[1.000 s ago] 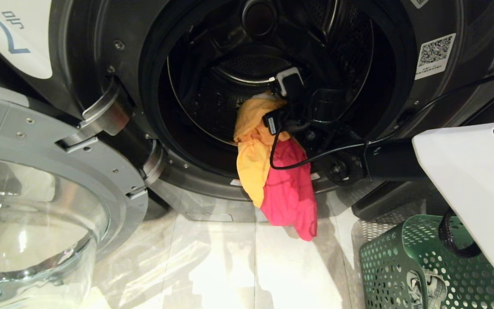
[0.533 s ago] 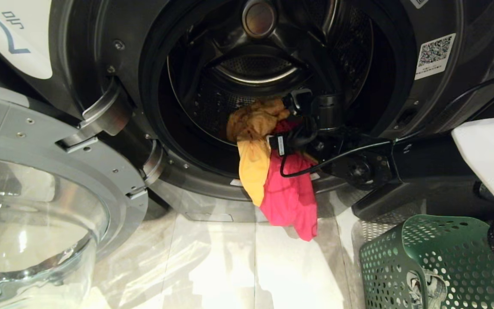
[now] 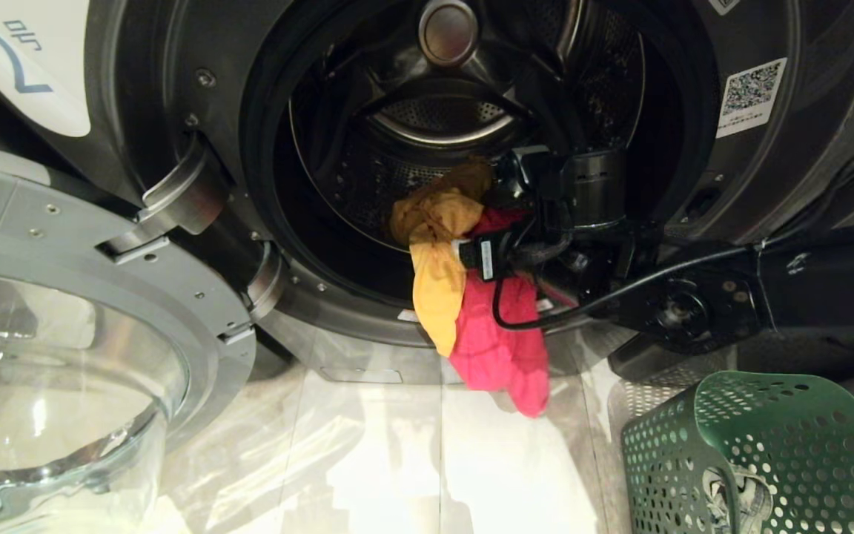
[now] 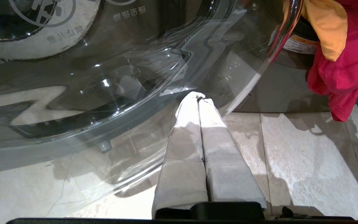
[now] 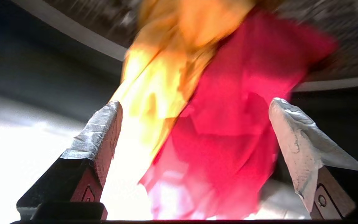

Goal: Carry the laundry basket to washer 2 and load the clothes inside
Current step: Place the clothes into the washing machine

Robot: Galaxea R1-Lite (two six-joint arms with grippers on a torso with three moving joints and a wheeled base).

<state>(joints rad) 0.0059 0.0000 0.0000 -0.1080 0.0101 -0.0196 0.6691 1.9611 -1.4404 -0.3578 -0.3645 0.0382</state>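
Right gripper (image 5: pixel 194 105) spread wide at the washer's mouth, grasping nothing; taped fingers (image 5: pixel 104 124) standing apart on either side of the clothes (image 3: pixel 471 297). Yellow garment (image 3: pixel 434 274) bunched on the lip of the opening, trailing down on the left; pink-red garment (image 3: pixel 501 341) beside it on the right, hanging lower over the front of the machine, half in and half out. Behind, the dark drum (image 3: pixel 442 119) of washer 2 (image 3: pixel 175 89), door (image 3: pixel 64 334) swung open to the left. Green laundry basket (image 3: pixel 753 452) on the pale floor (image 3: pixel 397 460), near right. Left gripper (image 4: pixel 202 99) clenched shut on nothing, low beside the open door's glass.
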